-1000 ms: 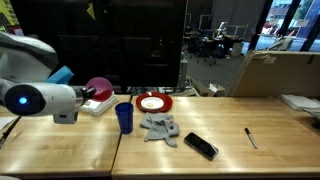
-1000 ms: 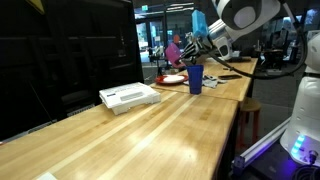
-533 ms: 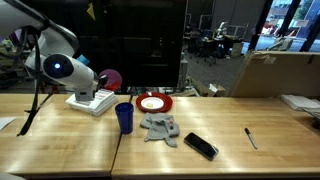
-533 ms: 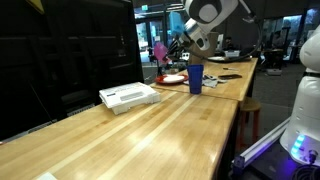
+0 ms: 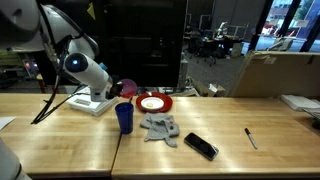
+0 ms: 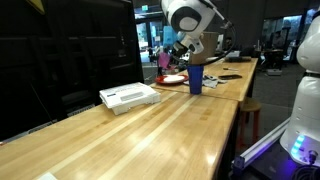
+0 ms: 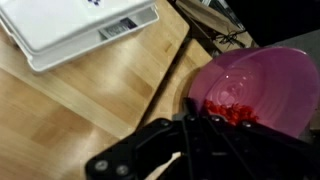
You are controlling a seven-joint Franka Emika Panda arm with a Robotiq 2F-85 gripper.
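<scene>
One gripper (image 7: 190,112) clamped on pink bowl (image 7: 265,80) rim, near scale (image 7: 80,30) corner.

A pale butcher-block worktop (image 5: 60,140) fills the lower half of both exterior views, with seams between its slabs. Behind it, from nine to twelve o'clock, stands a dark glass partition (image 5: 130,40). At one o'clock a dim office with chairs (image 5: 215,42) opens, with daylit windows (image 5: 295,12) at two. A large cardboard box (image 5: 272,75) sits at three o'clock. In an exterior view a wooden stool (image 6: 250,112) stands at four o'clock.
</scene>
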